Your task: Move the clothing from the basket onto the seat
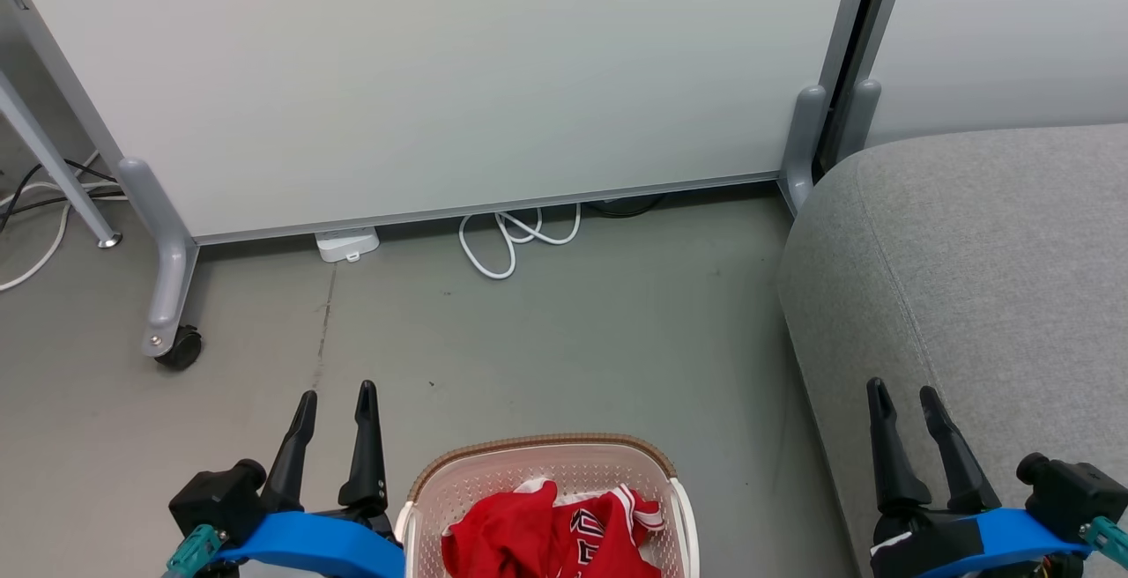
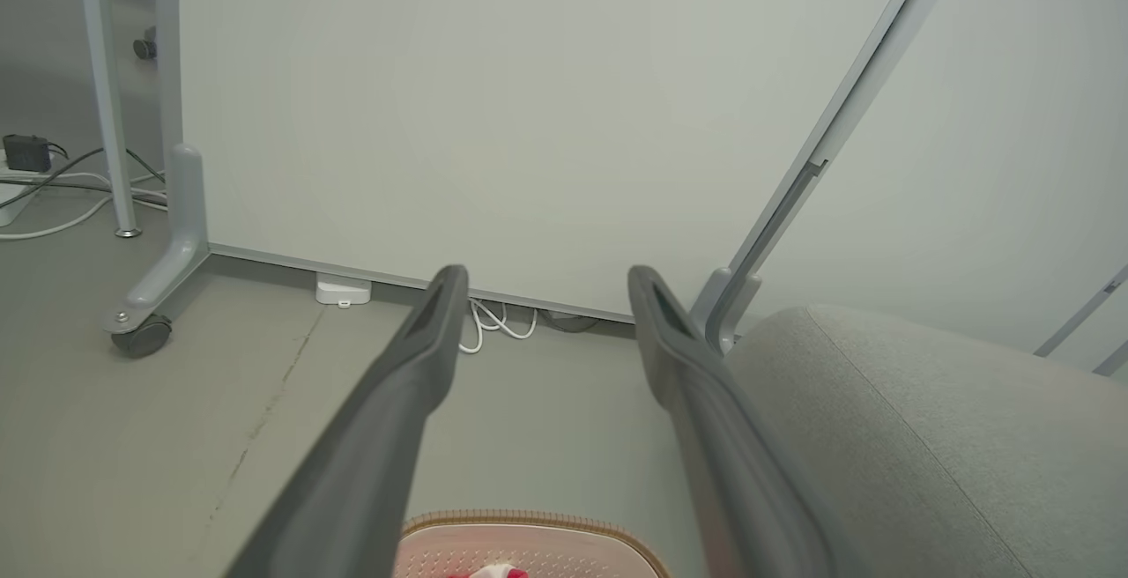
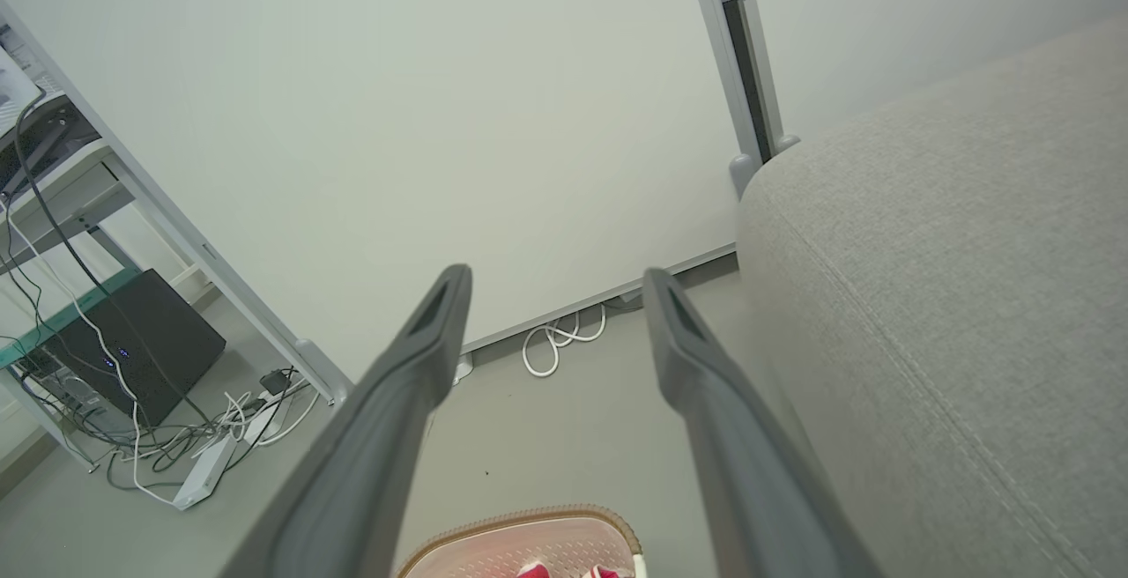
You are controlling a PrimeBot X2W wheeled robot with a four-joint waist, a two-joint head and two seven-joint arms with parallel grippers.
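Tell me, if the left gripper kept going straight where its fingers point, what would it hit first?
Probably the white partition panel, low down, above the coiled white cable. Nothing stands between it and the left gripper, though depth is unclear.

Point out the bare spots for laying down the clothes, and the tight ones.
The couch top is bare across all that shows, from its rounded edge back. The floor between basket, couch and panel is also free. Crowded: the basket, holding red clothes, and the looped white cable under the panel.

thin red cloth clothing (image 1: 546, 534) in perforated plastic basket (image 1: 493, 472); matt woven-fabric seat (image 1: 987, 270); smooth floor (image 1: 564, 340).
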